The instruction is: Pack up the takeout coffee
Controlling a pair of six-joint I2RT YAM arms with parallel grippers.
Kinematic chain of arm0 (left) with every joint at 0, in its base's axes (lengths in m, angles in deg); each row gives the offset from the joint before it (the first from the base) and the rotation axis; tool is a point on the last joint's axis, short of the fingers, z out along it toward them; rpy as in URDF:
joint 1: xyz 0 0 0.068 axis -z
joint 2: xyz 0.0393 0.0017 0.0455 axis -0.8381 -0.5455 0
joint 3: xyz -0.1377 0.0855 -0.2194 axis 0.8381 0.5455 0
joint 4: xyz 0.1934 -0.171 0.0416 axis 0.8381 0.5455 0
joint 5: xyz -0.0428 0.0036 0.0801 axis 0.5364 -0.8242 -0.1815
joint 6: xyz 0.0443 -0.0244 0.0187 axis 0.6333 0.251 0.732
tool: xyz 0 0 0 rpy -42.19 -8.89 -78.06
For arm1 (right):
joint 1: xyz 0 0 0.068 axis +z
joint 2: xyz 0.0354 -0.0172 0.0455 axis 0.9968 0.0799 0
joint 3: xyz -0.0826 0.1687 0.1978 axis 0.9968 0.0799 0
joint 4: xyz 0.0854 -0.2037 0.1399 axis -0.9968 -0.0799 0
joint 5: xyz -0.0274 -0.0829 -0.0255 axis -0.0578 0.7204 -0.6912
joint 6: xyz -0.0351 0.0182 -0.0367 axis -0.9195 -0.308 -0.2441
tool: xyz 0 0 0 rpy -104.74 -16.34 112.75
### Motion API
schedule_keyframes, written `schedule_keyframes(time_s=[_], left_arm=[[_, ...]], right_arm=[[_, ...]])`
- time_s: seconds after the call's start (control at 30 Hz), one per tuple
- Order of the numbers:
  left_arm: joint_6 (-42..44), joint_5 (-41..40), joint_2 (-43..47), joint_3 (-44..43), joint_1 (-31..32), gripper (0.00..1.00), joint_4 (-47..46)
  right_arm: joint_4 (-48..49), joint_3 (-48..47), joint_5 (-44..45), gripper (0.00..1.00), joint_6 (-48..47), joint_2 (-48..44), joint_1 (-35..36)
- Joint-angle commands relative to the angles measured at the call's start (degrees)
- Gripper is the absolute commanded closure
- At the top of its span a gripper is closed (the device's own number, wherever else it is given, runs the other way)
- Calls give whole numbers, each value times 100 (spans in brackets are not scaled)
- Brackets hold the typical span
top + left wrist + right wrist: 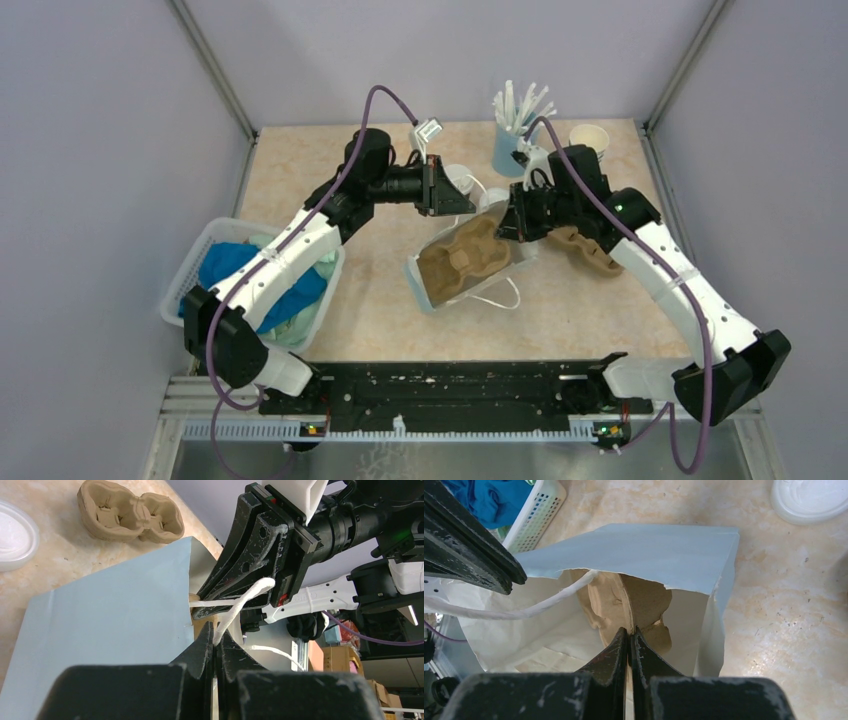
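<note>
Left gripper (216,645) is clenched on the white cord handle (252,590) of the paper bag (110,615). Right gripper (629,632) is pressed closed at the bag's mouth. Its own fingers hide whether it pinches the bag wall or the pulp cup carrier (644,600) inside. The takeout coffee cannot be made out for certain in any view. A white lid (809,497) lies beyond the bag, cut off by the picture's edge.
</note>
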Motion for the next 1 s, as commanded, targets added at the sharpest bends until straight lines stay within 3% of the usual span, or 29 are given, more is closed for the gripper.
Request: schedule_keyframes(time_s=[0.0, 0.13, 0.2, 0.23, 0.33, 0.37, 0.57, 0.77, 0.8, 0.87, 0.97], left_arm=[[114, 52, 207, 3, 25, 100, -261], [124, 38, 210, 7, 24, 100, -259], [181, -34, 216, 6, 24, 100, -207], [220, -95, 220, 7, 23, 100, -173], [313, -217, 170, -17, 29, 100, 12], [330, -207, 157, -27, 28, 100, 39], [593, -465, 37, -274, 19, 100, 467], [703, -920, -59, -589, 15, 100, 1106], [742, -1034, -67, -675, 17, 98, 1278], [855, -1374, -98, -978, 15, 83, 1803], [911, -2126, -176, -1572, 19, 51, 2877]], right_arm=[[319, 39, -74, 100, 59, -122, 59], [385, 81, -80, 100, 60, -103, 61], [290, 94, 476, 96, 68, -98, 62], [170, 69, 953, 86, 83, -111, 70], [-186, -292, 1589, 36, 65, -266, 193], [-324, -500, 1571, 29, 135, -307, 243], [-1056, -1332, 1307, 20, 630, -648, 323], [-1867, -1600, 2454, 11, 539, -473, 320], [-1912, -1632, 2626, 9, 509, -405, 322], [-1905, -1779, 2761, 6, 419, -201, 325], [-1854, -2053, 2801, 6, 253, 203, 319]])
